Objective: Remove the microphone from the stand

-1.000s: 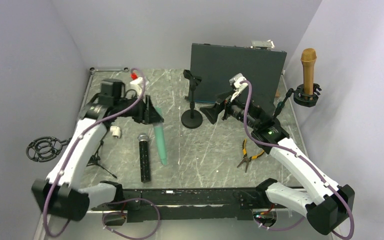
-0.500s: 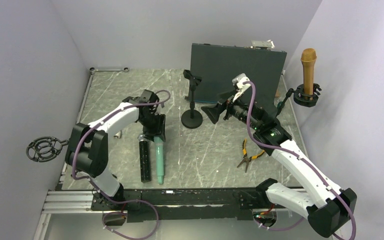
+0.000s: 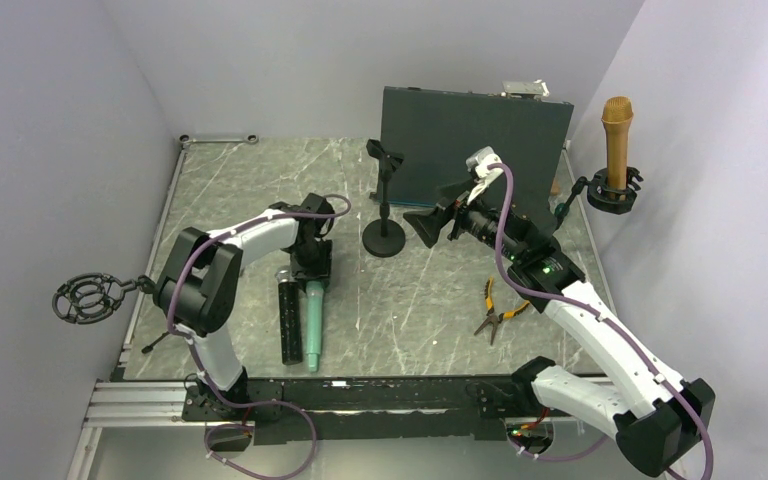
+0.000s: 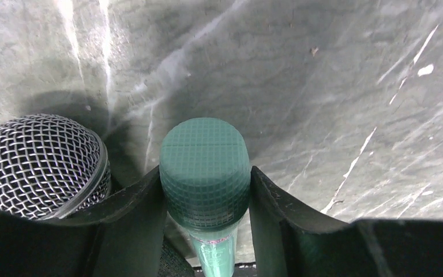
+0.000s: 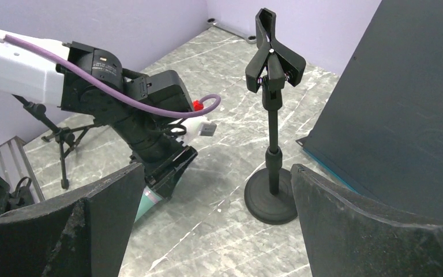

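Left gripper jaws clamp green microphone head, low at table, likely for release; right gripper jaws wide, bare stand framed between them.

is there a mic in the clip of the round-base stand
No, the clip on top of the stand is empty, with nothing between its prongs.

Robot lab test cell. Plain lavender walls box in a marbled counter; two cabled arms are bolted to an aluminium rail at its near edge.
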`<action>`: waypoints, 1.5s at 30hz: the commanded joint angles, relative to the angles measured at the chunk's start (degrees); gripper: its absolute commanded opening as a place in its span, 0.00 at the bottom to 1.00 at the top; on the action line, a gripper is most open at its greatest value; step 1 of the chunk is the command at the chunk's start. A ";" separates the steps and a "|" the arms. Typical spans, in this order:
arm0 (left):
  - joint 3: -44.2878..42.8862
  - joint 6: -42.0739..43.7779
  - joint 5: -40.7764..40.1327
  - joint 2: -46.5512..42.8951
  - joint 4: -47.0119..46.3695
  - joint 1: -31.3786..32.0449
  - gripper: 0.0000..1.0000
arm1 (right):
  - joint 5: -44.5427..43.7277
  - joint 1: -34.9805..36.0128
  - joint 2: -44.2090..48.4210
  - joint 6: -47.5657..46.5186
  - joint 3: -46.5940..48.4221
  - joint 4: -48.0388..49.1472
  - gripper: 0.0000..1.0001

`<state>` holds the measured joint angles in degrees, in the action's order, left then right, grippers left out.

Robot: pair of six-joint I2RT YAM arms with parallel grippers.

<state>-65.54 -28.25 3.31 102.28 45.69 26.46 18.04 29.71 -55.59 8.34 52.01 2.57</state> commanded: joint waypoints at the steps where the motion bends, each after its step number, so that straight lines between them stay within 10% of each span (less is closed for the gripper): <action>1: 1.09 -2.88 -3.14 -0.20 -4.33 0.80 0.46 | -0.66 -0.10 0.89 -0.70 0.93 0.20 1.00; 19: -2.03 -2.70 -4.93 -10.06 0.46 1.91 0.92 | -1.04 -0.18 0.40 -0.65 1.08 0.06 1.00; 33: -9.37 -1.28 -7.79 -29.85 12.42 1.87 0.95 | -0.93 -0.10 -0.02 -0.52 1.80 -0.51 1.00; 45: -22.32 1.56 -26.02 -48.00 28.97 1.73 0.94 | -0.49 0.44 -2.92 3.49 2.80 0.43 1.00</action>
<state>-82.87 -28.36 -12.99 57.76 66.72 28.12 18.06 29.71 -57.10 9.04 52.05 1.74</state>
